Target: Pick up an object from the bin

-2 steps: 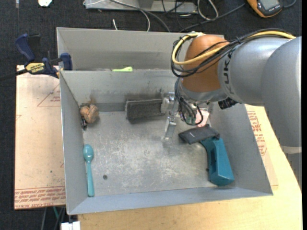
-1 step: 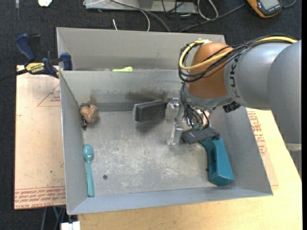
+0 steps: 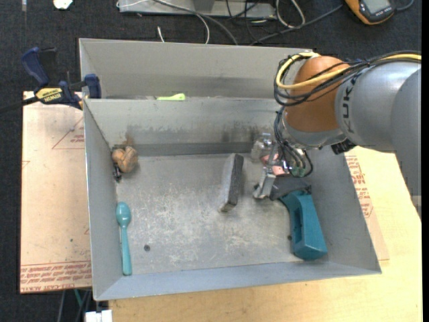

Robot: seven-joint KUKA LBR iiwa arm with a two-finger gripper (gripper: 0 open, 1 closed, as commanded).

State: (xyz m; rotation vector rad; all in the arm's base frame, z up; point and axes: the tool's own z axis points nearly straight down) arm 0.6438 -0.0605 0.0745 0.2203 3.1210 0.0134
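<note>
My gripper [image 3: 266, 184] hangs low over the right half of the bin floor. Just to its right and toward the front lies a teal blocky tool [image 3: 305, 225] with a darker upper end, which reaches up to the gripper. A flat grey bar [image 3: 233, 182] lies a short way to the gripper's left, running front to back. I see nothing held in the gripper.
A teal plastic spoon [image 3: 124, 236] lies along the left wall near the front. A tan lump [image 3: 124, 157] sits in the back left corner. A yellow-green scrap [image 3: 171, 97] rests at the back wall. The arm with its orange cover and cables enters from the right.
</note>
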